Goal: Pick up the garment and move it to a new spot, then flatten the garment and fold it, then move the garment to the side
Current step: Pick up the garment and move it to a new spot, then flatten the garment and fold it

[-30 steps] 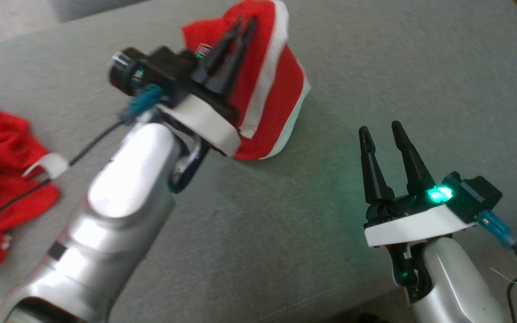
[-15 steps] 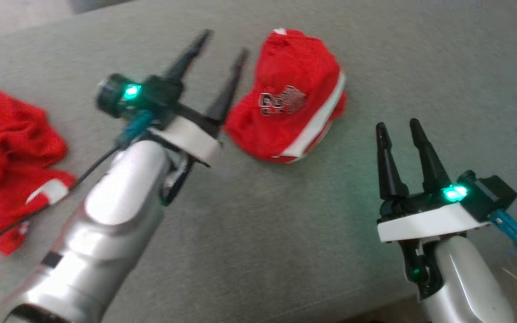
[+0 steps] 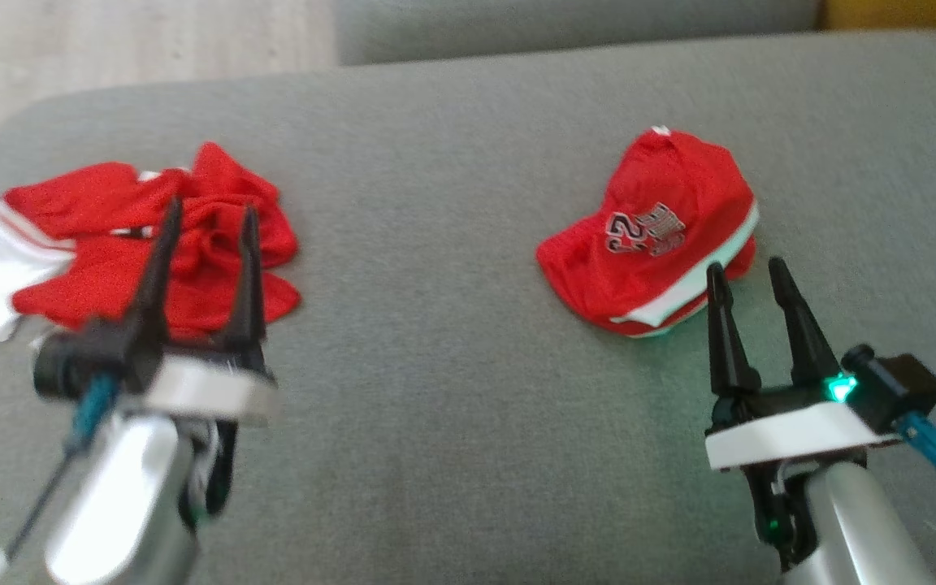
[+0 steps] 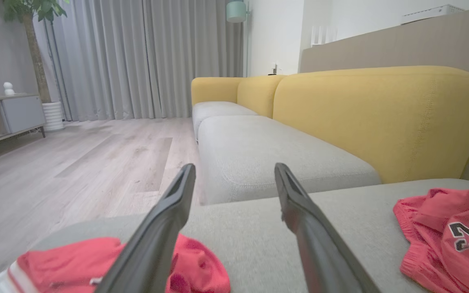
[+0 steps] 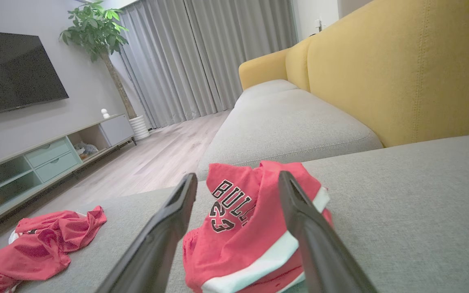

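Item: folded red garment, white-trimmed, print up, lying on the grey cushion just beyond the right gripper, whose jaws stand apart and empty. The left gripper, likewise spread and empty, hangs above a crumpled red garment at the cushion's left end.

Folded red garment, centre of the right wrist view: black-and-white lettering "BULL", its end lost in a fold, with the number "23" beneath. Head view, right of centre: "23" legible, wording beside it blurred.
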Motion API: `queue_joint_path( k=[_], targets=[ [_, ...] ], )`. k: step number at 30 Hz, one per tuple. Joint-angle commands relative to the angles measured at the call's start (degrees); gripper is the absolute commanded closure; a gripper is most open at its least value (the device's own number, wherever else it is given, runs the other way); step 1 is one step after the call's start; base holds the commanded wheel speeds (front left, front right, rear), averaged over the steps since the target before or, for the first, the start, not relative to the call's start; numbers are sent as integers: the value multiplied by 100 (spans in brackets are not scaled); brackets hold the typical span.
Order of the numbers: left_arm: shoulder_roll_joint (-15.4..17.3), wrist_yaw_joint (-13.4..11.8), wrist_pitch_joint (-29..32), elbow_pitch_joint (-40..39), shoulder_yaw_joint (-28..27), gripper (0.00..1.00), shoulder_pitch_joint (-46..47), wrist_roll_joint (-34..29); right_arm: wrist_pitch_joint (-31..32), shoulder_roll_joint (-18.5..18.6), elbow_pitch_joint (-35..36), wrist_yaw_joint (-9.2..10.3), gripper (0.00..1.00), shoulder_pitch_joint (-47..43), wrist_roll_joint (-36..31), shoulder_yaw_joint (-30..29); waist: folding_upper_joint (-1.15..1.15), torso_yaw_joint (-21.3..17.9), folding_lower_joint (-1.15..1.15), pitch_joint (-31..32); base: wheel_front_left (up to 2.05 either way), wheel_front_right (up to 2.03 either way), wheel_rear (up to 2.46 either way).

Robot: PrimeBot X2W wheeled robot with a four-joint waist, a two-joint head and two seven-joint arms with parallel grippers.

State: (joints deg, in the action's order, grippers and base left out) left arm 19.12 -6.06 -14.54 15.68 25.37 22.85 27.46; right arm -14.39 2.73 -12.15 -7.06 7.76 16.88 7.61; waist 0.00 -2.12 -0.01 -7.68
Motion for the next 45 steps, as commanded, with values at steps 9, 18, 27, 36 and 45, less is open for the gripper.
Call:
queue_joint_path(
  k=[9, 18, 27, 36, 45],
  targets=[
    [-294, -286, -45, -928, -286, 0, -1306, -163, -61, 15, 121, -43, 0, -364, -163, 128, 0, 256, 1, 510, 0, 0, 0],
    [-678, -256, -45, -987, -462, 0, -1888, -491, -61, 15, 178, -43, 0, -503, -89, 161, 0, 143, 1, 539, 0, 0, 0],
    [-881, -46, -45, -902, -620, 0, -1784, -711, -61, 15, 328, -43, 0, -362, 8, 4, 0, 228, 1, 402, 0, 0, 0],
    [-1054, 178, -46, -867, -692, 0, -1465, -780, 198, 15, -263, -43, 0, 1103, -183, -925, 0, 544, 1, -176, 0, 0, 0],
    [-1312, 452, -46, -600, -760, 0, -1199, -839, 1551, 15, -2412, -43, 0, 3049, -960, -2465, 0, 929, 1, -620, 0, 0, 0]
  ],
)
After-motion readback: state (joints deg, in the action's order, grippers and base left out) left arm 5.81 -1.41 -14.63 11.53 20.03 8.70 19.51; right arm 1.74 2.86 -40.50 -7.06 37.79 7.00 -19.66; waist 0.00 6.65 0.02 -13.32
